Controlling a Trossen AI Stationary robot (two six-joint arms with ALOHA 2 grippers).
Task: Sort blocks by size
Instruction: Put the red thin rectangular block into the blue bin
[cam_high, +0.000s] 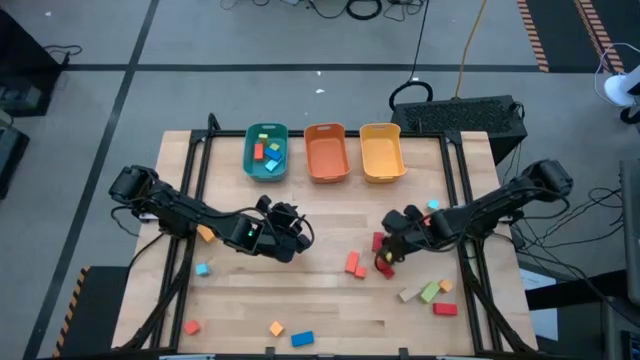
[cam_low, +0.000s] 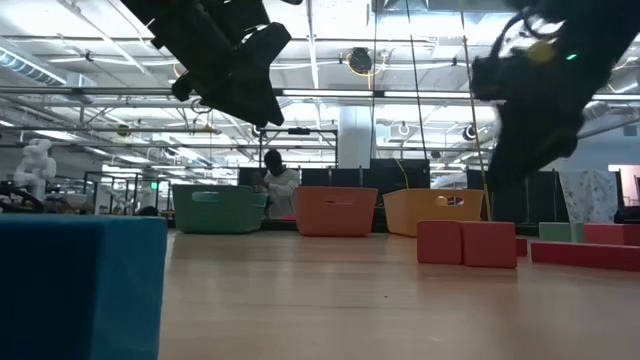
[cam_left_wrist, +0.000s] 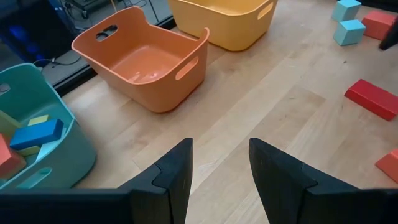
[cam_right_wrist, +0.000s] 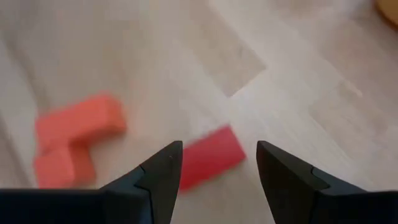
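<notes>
My right gripper (cam_high: 389, 254) is open and hovers over a red bar (cam_right_wrist: 211, 157), which lies flat on the table and shows between and below the fingers in the right wrist view. Two orange blocks (cam_right_wrist: 74, 140) lie side by side near it. My left gripper (cam_high: 286, 232) is open and empty above the table's middle left (cam_left_wrist: 221, 146), facing the bins. The teal bin (cam_high: 266, 152) holds several blocks (cam_left_wrist: 36, 133). Other blocks lie loose on the table: a red bar (cam_left_wrist: 373, 99), blue cubes (cam_left_wrist: 348, 25), and a tan, green and orange group (cam_high: 425, 290).
An orange bin (cam_high: 326, 152) and a yellow bin (cam_high: 381, 152) stand beside the teal one along the far edge. Loose blocks lie near the front edge: orange (cam_high: 191, 327), yellow (cam_high: 276, 327), blue (cam_high: 302, 338). A person (cam_low: 275, 180) shows beyond the table.
</notes>
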